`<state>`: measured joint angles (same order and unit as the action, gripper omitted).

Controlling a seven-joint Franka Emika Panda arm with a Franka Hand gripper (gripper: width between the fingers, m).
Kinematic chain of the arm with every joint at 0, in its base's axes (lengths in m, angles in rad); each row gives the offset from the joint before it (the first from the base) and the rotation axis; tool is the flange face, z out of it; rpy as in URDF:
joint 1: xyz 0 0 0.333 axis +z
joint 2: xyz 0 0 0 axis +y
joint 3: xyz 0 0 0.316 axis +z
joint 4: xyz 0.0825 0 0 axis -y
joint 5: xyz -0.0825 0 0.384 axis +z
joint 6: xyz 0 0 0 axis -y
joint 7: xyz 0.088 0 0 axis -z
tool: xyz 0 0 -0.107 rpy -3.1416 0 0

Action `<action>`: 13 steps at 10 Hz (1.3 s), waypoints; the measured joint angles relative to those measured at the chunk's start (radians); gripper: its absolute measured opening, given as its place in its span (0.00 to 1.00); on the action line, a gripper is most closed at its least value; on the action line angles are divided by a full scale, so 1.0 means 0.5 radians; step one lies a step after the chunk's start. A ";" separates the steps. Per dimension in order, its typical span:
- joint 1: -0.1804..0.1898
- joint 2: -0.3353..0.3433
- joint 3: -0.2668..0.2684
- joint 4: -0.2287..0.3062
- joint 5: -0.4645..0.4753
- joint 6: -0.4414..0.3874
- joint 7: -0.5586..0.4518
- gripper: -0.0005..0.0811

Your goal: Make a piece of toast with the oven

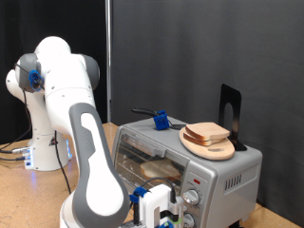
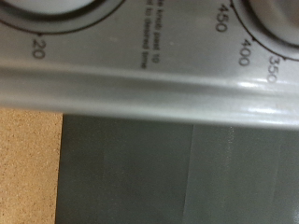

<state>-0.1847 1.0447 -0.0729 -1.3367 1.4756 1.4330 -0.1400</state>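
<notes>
Looking in the exterior view, we see the gripper [image 1: 160,211] low at the oven [image 1: 190,161] front, just beside its knobs [image 1: 192,198]; we cannot tell its opening. Behind it, inside the glass door, lies the piece of toast [image 1: 160,168]. Above it, on the oven top, a wooden plate [image 1: 209,145] carries two more bread slices [image 1: 207,133]. In the wrist view, we see the oven's grey panel [image 2: 149,89] with dial numbers, very close.

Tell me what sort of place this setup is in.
Probably a robotics lab test bench, not a home kitchen: black curtains hang behind, the oven sits on a bare particle-board table, and a white robot arm holds its end effector at the oven's knobs.
</notes>
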 joint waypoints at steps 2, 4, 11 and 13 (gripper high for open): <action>0.000 0.000 0.000 -0.010 0.005 0.044 0.000 0.11; -0.003 0.000 0.000 -0.011 0.005 0.062 0.000 0.03; -0.045 -0.005 0.026 -0.009 0.113 -0.015 -0.507 0.01; -0.055 -0.006 0.027 -0.009 0.139 -0.032 -0.628 0.01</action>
<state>-0.2120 1.0415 -0.0595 -1.3414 1.5451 1.4170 -0.4541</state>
